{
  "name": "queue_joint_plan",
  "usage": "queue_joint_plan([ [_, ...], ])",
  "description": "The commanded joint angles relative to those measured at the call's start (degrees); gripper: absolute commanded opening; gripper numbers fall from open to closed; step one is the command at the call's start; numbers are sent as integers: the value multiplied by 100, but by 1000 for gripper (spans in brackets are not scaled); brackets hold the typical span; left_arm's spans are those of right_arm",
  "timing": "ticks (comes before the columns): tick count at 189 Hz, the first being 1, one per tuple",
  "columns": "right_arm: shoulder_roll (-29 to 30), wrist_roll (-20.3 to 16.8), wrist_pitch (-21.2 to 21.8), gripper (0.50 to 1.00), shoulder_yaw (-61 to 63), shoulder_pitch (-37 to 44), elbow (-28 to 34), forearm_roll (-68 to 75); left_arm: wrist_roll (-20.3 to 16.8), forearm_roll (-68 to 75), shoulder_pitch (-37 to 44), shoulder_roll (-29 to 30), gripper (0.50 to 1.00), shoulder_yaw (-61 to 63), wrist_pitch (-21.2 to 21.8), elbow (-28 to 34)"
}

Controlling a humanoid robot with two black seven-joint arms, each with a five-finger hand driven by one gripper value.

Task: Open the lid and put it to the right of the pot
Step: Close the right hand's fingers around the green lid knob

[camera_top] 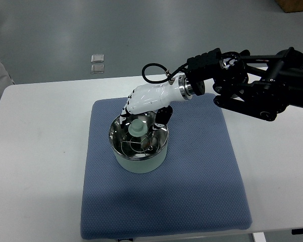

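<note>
Mat (192, 196): blue, spread on the white table (35, 151).
Pot (139, 160): pale green, on the mat's upper left part.
Lid (138, 136): clear glass, on the pot, pale knob (138, 127) upward.
Right hand (147, 101): white, just above the knob; whether its fingers grip it is unclear.
Right arm (257, 85): black, entering from the right edge.

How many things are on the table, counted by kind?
Pot: 1
Lid on the pot, under the right hand: 1
Blue mat: 1
Total: 3
</note>
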Motion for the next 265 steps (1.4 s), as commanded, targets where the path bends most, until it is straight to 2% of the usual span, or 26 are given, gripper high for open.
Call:
queue_joint_plan([
  [1, 8, 3, -1, 725, -8, -12, 0, -2, 0, 0, 0, 0, 1000, 0, 0, 0],
  [20, -1, 3, -1, 725, -8, -12, 0, -2, 0, 0, 0, 0, 1000, 0, 0, 0],
  [30, -1, 3, -10, 697, -17, -12, -9, -11, 0, 0, 0, 0, 1000, 0, 0, 0],
  [39, -1, 3, -10, 697, -17, -12, -9, -11, 0, 0, 0, 0, 1000, 0, 0, 0],
  [40, -1, -5, -19, 676, -9, -12, -44, -11, 0, 0, 0, 0, 1000, 0, 0, 0],
  [53, -1, -6, -10, 654, -8, -12, -62, -11, 0, 0, 0, 0, 1000, 0, 0, 0],
  [161, 26, 3, -10, 643, -8, -29, -62, -11, 0, 0, 8, 0, 1000, 0, 0, 0],
  [162, 26, 3, -10, 625, -8, -47, -62, -11, 0, 0, 0, 0, 1000, 0, 0, 0],
  [176, 26, 3, -10, 607, -8, -47, -62, -11, 0, 0, 0, 0, 1000, 0, 0, 0],
  [182, 26, 3, -10, 584, -8, -56, -62, -11, 0, 0, 0, 0, 1000, 0, 0, 0],
  [231, 26, 3, -10, 562, -8, -82, -71, -11, 0, 0, 0, 0, 1000, 0, 0, 0],
  [232, 26, 3, -10, 544, -8, -82, -71, -19, 0, 0, 0, 0, 1000, 0, 0, 0],
  [247, 26, 3, -1, 515, -8, -82, -71, -19, 0, 0, 0, 0, 1000, 0, 0, 0],
  [265, 17, 3, -1, 500, -8, -73, -62, -11, 0, 0, 0, 0, 1000, 0, 0, 0],
])
